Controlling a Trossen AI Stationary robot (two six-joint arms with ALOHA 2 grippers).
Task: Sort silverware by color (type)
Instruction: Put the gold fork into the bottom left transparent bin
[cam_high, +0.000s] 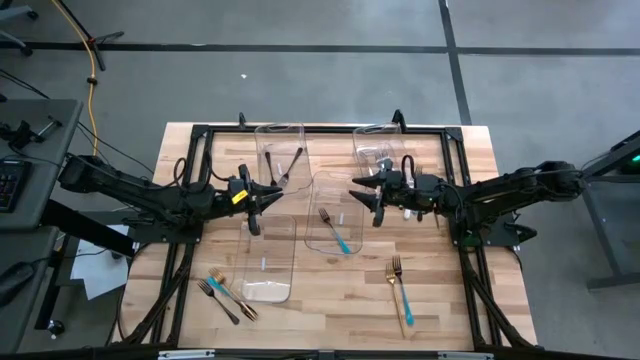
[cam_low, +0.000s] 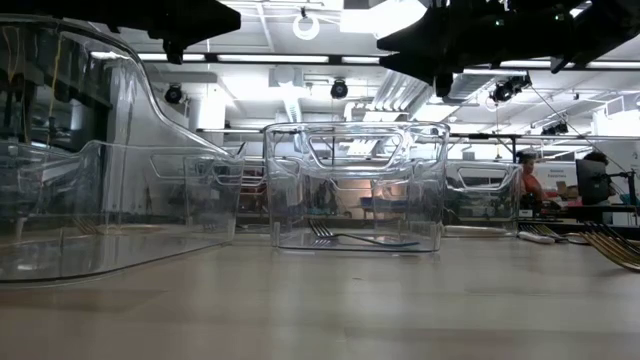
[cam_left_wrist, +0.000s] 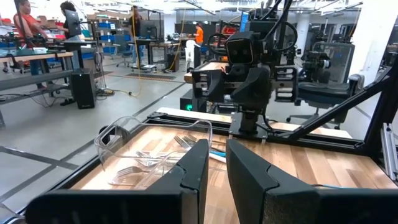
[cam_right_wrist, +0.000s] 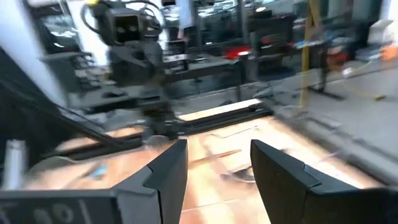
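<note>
A between-picks step is judged to be in hand. The left gripper (cam_high: 254, 212) is held above the tabletop (cam_high: 330, 300), fingers nearly closed on nothing. Loose silverware (cam_high: 226, 294) lies front left; the right gripper (cam_high: 372, 200) hovers open, empty. A descent onto one utensil (cam_high: 399, 293) is needed next.

The desk (cam_high: 430, 290) is pale wood with a plank pattern, edged by a black frame. Four bins (cam_high: 268, 262) on it are clear plastic. One fork (cam_high: 397, 272) is gold with a teal handle; another fork (cam_high: 332, 225) is dark grey with a teal handle. Both arms are black, the left arm bearing a yellow tag (cam_high: 238, 197). The floor (cam_high: 300, 80) is grey.
</note>
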